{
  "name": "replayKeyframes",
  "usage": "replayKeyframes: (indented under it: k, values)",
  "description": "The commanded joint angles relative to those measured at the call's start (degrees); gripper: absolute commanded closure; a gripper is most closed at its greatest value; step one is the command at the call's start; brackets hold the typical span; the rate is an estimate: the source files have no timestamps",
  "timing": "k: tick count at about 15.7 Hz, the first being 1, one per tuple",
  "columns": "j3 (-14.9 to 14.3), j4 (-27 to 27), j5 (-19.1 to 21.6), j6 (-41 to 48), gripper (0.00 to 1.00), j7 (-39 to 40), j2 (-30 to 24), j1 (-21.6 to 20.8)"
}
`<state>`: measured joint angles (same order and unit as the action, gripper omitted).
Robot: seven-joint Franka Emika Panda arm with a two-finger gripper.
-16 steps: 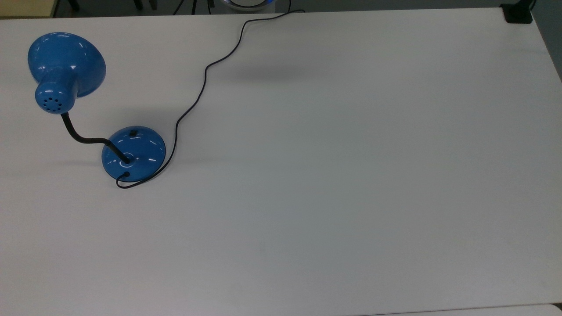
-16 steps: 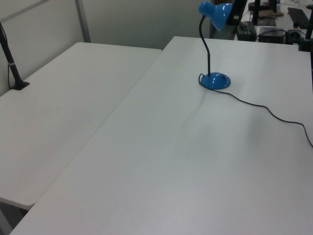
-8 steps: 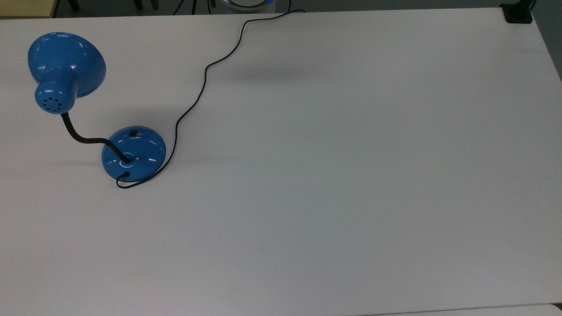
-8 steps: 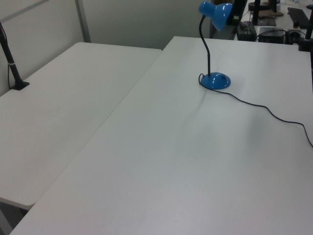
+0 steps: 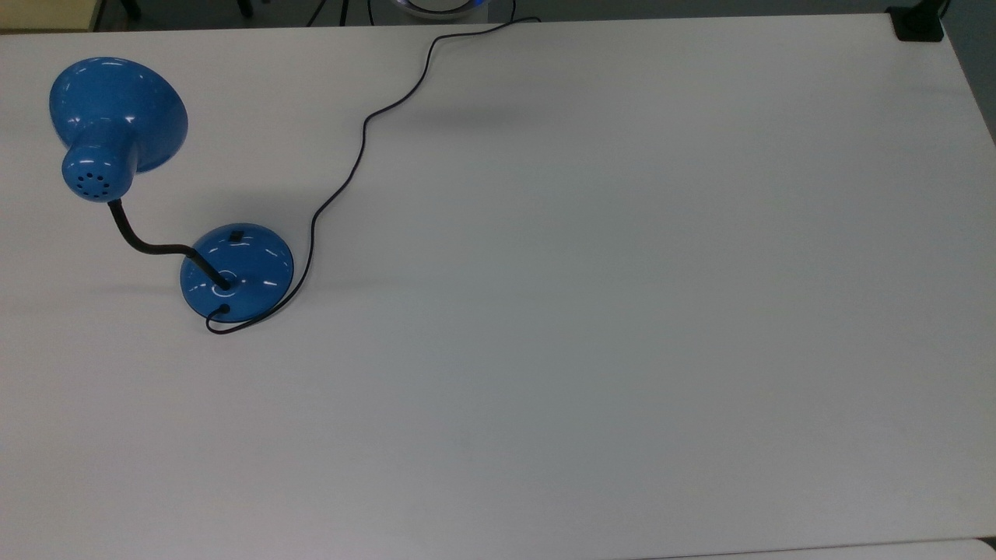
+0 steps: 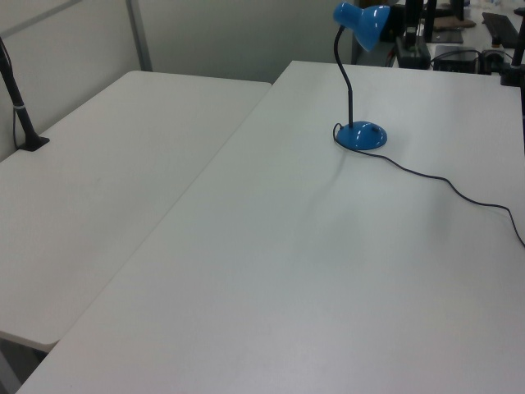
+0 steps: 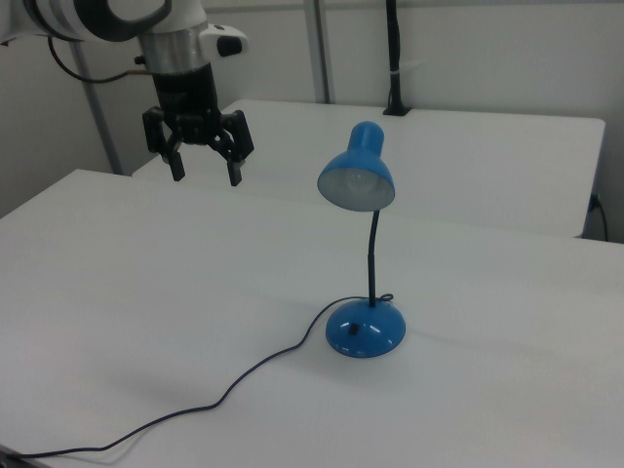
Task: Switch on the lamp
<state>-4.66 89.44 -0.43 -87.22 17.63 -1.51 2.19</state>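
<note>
The lamp stands unlit on the white table, with its blue shade at the top view's upper left and its round blue base below it. A small black switch sits on the base's rim. In the right view the shade faces the camera above the base. My gripper hangs open and holds nothing, high above the table to the right view's left of the lamp, well apart from it. The lamp also stands far back in the left view.
A thin black cord snakes from the base across the table to its far edge. A second white table adjoins this one. A black post is clamped to it, and a black clamp sits at the top view's upper right corner.
The lamp and cord have not moved. A faint shadow on the table near the cord has drifted toward the top view's upper edge and faded.
</note>
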Motion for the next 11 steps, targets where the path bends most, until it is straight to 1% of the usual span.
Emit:
replayKeyframes:
  k: [1,4,6,9,10,11]
  values:
    - [-0.3,3.5,-1.5,0.9,0.00,12.9,-1.7,1.1]
    - [-0.3,7.8,-3.1,0.0,0.00,18.5,-2.0,2.1]
    - [-0.3,11.4,-3.1,-4.0,0.00,20.2,-2.0,2.8]
    - [-0.5,16.8,-0.5,-10.0,0.23,19.3,-2.0,4.8]
    - [-0.7,18.3,1.3,-11.6,0.39,19.2,-2.0,6.0]
    - [-0.9,20.1,3.1,-13.7,0.60,19.2,-2.1,7.2]
